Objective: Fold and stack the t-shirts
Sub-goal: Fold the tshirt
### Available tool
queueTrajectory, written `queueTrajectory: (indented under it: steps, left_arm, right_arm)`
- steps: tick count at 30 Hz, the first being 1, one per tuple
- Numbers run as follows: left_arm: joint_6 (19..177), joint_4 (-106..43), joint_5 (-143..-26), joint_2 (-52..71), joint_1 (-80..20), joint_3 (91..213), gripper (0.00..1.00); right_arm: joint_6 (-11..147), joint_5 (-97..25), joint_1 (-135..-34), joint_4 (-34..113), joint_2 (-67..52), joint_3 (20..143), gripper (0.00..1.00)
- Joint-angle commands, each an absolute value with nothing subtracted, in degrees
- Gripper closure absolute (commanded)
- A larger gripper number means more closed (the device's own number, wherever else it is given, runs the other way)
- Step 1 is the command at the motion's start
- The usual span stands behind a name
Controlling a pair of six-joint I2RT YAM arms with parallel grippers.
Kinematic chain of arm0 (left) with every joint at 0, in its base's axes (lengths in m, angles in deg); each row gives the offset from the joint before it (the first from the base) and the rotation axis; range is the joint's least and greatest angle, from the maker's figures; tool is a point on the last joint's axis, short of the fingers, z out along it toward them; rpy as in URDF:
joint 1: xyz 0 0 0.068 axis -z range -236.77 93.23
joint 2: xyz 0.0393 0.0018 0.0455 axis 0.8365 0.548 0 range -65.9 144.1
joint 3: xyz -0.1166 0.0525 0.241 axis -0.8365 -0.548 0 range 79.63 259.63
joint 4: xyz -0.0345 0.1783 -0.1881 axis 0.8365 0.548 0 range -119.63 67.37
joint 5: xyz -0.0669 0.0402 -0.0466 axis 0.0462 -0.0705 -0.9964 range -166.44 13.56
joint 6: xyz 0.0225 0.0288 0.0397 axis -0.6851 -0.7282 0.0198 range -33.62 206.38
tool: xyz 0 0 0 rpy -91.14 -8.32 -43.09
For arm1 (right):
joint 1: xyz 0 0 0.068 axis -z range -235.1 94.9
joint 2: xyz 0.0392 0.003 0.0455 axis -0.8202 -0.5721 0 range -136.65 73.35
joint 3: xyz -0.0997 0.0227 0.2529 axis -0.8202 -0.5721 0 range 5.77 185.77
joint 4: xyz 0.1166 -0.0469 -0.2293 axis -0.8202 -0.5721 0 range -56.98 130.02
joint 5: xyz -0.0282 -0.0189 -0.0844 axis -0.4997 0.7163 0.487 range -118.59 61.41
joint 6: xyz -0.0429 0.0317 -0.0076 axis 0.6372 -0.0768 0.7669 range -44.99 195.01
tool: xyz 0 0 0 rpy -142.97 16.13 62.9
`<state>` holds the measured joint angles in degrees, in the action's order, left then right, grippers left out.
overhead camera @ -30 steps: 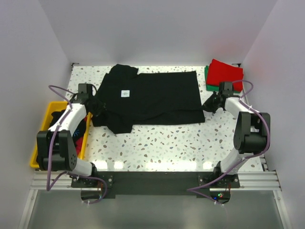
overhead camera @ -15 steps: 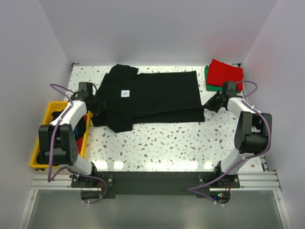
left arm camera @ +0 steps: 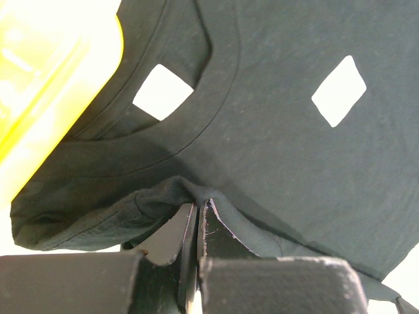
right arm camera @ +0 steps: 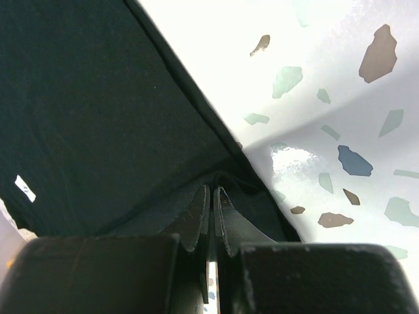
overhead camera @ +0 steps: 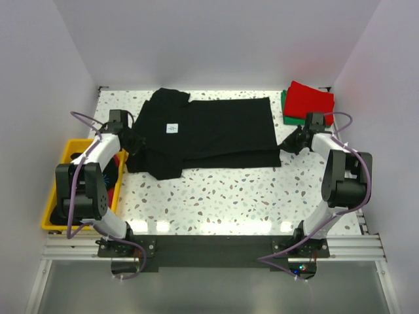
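Observation:
A black t-shirt (overhead camera: pixel 209 134) with a small white neck label (overhead camera: pixel 172 128) lies spread across the speckled table, collar to the left. My left gripper (overhead camera: pixel 134 142) is shut on the shirt's left edge near the collar; the left wrist view shows the jaws pinching a fold of black cloth (left arm camera: pixel 190 191). My right gripper (overhead camera: pixel 286 145) is shut on the shirt's right hem corner; the right wrist view shows cloth (right arm camera: pixel 216 180) pinched between the jaws. A folded red shirt (overhead camera: pixel 309 99) lies on a folded green shirt (overhead camera: pixel 285 108) at the back right.
A yellow bin (overhead camera: pixel 55 180) holding more dark and red cloth stands at the table's left edge, right beside my left arm. White walls close in the back and sides. The table's near half (overhead camera: pixel 222 196) is bare speckled surface.
My left gripper has moved slightly back along the shirt's left edge, pulling the cloth with it. My right gripper has held its place at the hem corner.

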<state>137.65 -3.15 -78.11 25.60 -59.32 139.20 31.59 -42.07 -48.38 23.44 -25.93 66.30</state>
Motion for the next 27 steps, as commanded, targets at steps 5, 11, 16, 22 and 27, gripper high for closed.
queueTrajectory:
  steps: [5, 11, 16, 22, 27]
  left_arm:
    - [135.69, -5.55, -78.28, 27.7, -59.93, 143.44, 0.99]
    - [135.52, -6.16, -78.46, 29.63, -59.93, 144.84, 0.98]
    - [134.55, -8.53, -80.21, 31.82, -59.93, 145.98, 0.9]
    - [132.09, -9.94, -81.97, 33.33, -60.29, 148.01, 0.5]
    - [131.65, -11.0, -82.15, 28.94, -60.46, 145.2, 0.27]
  right_arm:
    - [30.89, -43.88, -48.07, 25.69, -27.45, 70.19, 1.0]
    - [31.33, -44.76, -48.07, 24.99, -29.65, 72.82, 1.0]
    - [32.03, -45.64, -48.07, 24.99, -32.28, 74.32, 1.0]
    - [35.71, -45.48, -48.07, 21.66, -34.05, 78.97, 0.58]
    - [37.92, -41.61, -48.68, 19.28, -28.17, 76.62, 0.44]
